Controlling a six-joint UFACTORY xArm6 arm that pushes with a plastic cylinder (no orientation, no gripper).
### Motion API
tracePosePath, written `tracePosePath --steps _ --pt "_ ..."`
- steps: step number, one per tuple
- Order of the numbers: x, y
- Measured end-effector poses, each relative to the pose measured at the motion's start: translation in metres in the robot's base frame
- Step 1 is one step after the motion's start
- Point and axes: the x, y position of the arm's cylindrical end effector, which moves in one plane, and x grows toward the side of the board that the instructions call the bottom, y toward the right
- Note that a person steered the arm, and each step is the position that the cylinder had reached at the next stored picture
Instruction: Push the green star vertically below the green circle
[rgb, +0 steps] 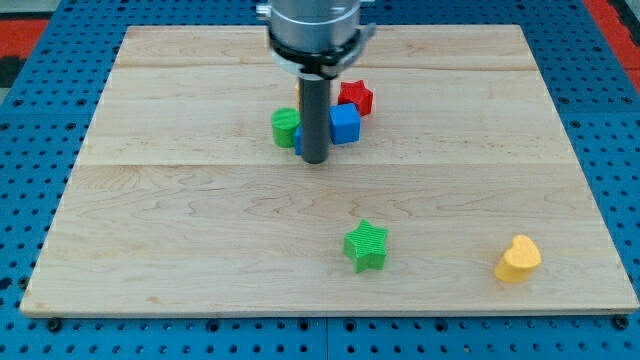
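- Green star (366, 246) low in the frame, right of centre, alone on the wooden board (180, 200).
- Green circle (286, 127) in the upper middle, just left of the rod (314, 115), looking to touch it.
- My tip (314, 160) down on the board just below the cluster, well above and left of the star.
- No pincer on this arm, only the bare rod, so nothing clasped.
- Blue cube (345, 124) just right of the rod; red star (355, 97) behind it, touching.
- Sliver of another blue block and of something orange behind the rod, shapes hidden.
- Yellow heart (518, 259) lower right, well apart from the star.
- Open board between star and cluster.
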Motion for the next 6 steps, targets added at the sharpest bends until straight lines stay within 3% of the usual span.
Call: tracePosePath --steps 2,3,5,6 --pt "0.021 0.026" --pt "0.032 0.076" --pt "0.102 0.132" --pt "0.125 0.075"
